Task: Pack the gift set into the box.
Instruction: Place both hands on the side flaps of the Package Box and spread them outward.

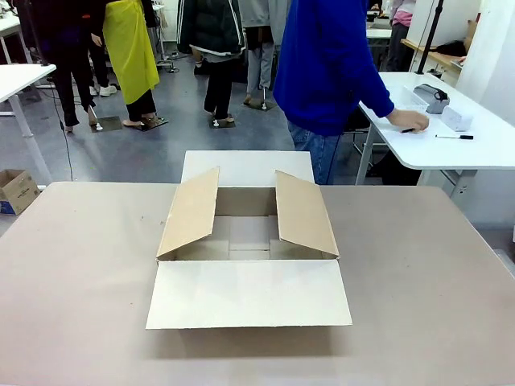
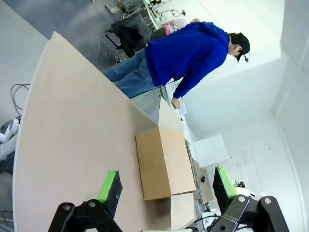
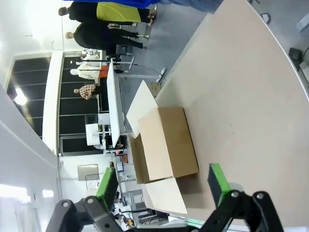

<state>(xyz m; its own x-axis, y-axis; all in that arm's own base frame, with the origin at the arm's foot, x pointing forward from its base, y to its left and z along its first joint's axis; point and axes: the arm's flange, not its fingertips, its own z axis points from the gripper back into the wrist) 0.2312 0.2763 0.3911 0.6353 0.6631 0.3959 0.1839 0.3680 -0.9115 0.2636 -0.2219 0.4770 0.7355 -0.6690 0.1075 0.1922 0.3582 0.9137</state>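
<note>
The box (image 1: 241, 233) stands open in the middle of the table, its four flaps spread and its inside bare. The left wrist view shows the box (image 2: 164, 162) from its side, beyond my open left gripper (image 2: 166, 186), whose green pads (image 2: 108, 186) hold nothing. My right gripper (image 3: 164, 186) is open too, well short of the box (image 3: 166, 142). The gift set is out of view. A person in a blue sweater (image 1: 326, 68) stands past the far edge, turned away, one hand (image 1: 409, 121) on a white side table.
The brown tabletop (image 1: 418, 265) spreads bare on both sides of the box. A white side table (image 1: 451, 129) at the back right carries a pen and small devices. A small printed carton (image 1: 14, 191) sits on the floor at far left. Other people stand farther back.
</note>
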